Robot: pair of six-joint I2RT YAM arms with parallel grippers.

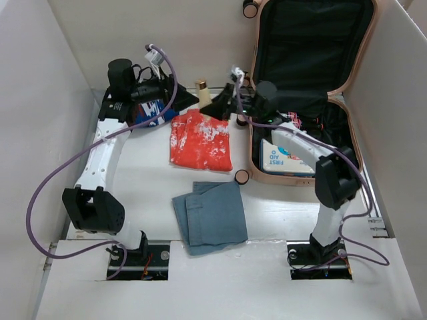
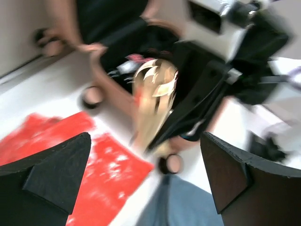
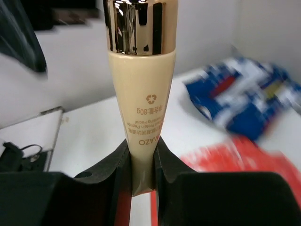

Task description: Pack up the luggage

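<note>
The right gripper [image 3: 141, 165] is pinching the cream tube [image 3: 141, 94] by its narrow end; the left gripper [image 2: 146, 174] is gaping wide, seemingly clear of it. A firm squeeze is mattering most for carrying it into the luggage [image 1: 313, 40].

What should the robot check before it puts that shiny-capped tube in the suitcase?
1. Right pincer holding the cream tube: ok, squeezed on the narrow end, gold cap pointing away.
2. Left pincer out of the job: ok, wide open with nothing in it.
3. Pink suitcase open: ok, the lid stands up.
4. Free spot inside: cannot tell. The first aid kit lies there and the right arm hides the rest.
5. Everything else packed: not ok. The red garment and the denim garment lie on the table.
</note>
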